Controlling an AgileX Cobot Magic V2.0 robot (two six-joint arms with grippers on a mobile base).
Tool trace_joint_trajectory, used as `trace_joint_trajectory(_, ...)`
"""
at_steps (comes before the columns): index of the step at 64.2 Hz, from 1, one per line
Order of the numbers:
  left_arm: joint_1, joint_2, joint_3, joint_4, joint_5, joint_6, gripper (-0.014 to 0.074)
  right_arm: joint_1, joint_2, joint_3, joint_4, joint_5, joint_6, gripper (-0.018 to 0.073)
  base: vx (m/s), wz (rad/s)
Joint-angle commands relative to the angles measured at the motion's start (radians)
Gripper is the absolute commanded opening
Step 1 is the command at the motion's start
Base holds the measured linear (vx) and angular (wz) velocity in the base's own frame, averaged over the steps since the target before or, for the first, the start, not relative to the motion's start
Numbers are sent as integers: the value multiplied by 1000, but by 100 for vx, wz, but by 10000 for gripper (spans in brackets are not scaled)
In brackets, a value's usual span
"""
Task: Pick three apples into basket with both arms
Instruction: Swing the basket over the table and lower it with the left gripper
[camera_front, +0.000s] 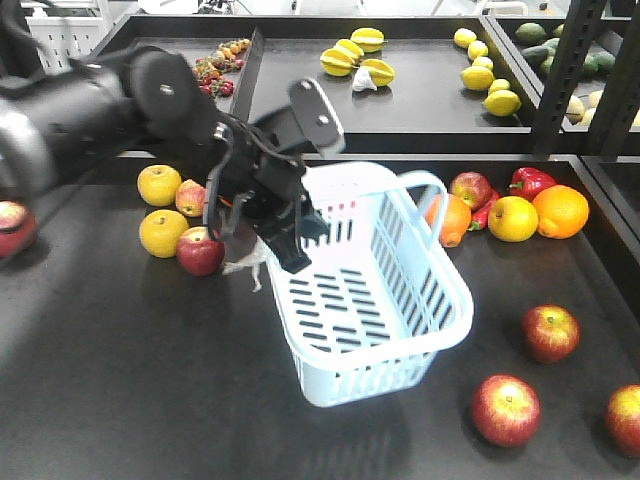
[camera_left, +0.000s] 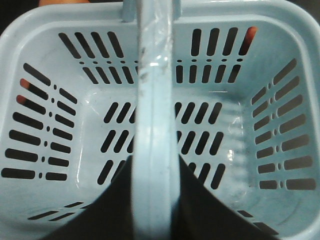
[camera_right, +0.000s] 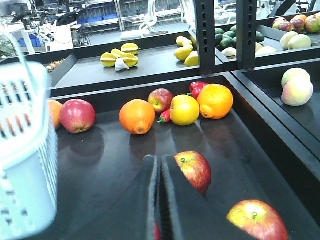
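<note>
On the dark table (camera_front: 120, 400), mid-frame: pale blue basket (camera_front: 380, 375), tilted, empty, with slotted walls and floor bare in the left wrist view. Across its mouth, one hoop handle (camera_left: 155, 100) running between the fingers of the left gripper (camera_left: 155, 175), clamped on it from both sides. Other handle (camera_front: 425, 190) standing free at the far rim.

Outside the basket, on the table to its right and well apart from it: upper apple (camera_front: 550, 332), lower apple (camera_front: 506, 409), edge apple (camera_front: 625, 420). At left, touching the yellow fruits (camera_front: 163, 232): dark apple (camera_front: 200, 250). Behind the basket: orange (camera_front: 560, 210) and red pepper (camera_front: 530, 182) among mixed fruit.

On the back shelf: black tray (camera_front: 420, 100) with starfruit (camera_front: 350, 55) and lemons (camera_front: 485, 75).

Low over the table: right gripper (camera_right: 159, 162), pads pressed together, empty. Just to their right, streaked apple (camera_right: 194, 171), partly hidden behind one pad, contact not clear.
</note>
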Motion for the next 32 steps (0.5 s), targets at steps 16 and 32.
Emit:
trace_joint_trajectory(16,-2,61,-123,-50,-82,38,-8,-5,-11,14,-10,-72,-5,-1,0,0)
trace_joint_trajectory(32,-2,78,-123,-49,-151,38,-6,-5,-11,14,-10,-72,-5,-1,0,0)
